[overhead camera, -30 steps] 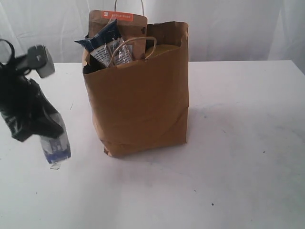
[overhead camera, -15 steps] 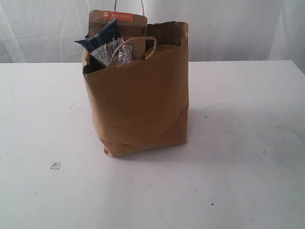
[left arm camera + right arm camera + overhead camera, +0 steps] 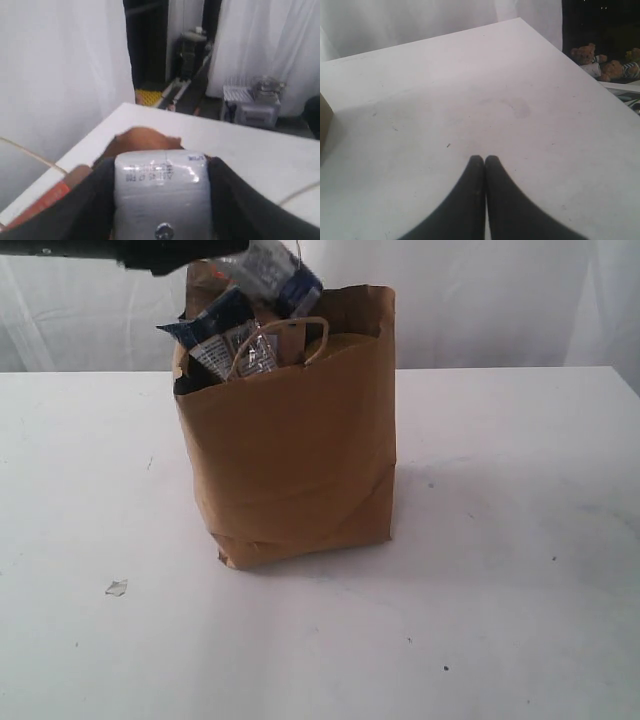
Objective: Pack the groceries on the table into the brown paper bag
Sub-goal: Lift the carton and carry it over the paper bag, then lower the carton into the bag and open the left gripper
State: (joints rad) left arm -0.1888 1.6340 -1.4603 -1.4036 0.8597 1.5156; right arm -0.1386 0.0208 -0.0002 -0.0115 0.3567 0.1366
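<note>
Carton, small and white with blue, is clamped between the two jaws of the left gripper, which press on both of its sides. Below these jaws stands the brown paper bag with its mouth open, and a dark-blue packet sticks out just under the carton. The right gripper has its jaws pressed together, holding nothing, above the white table.

Your right gripper has smooth matte-black fingers tapering to rounded tips; your left arm seems black too.
</note>
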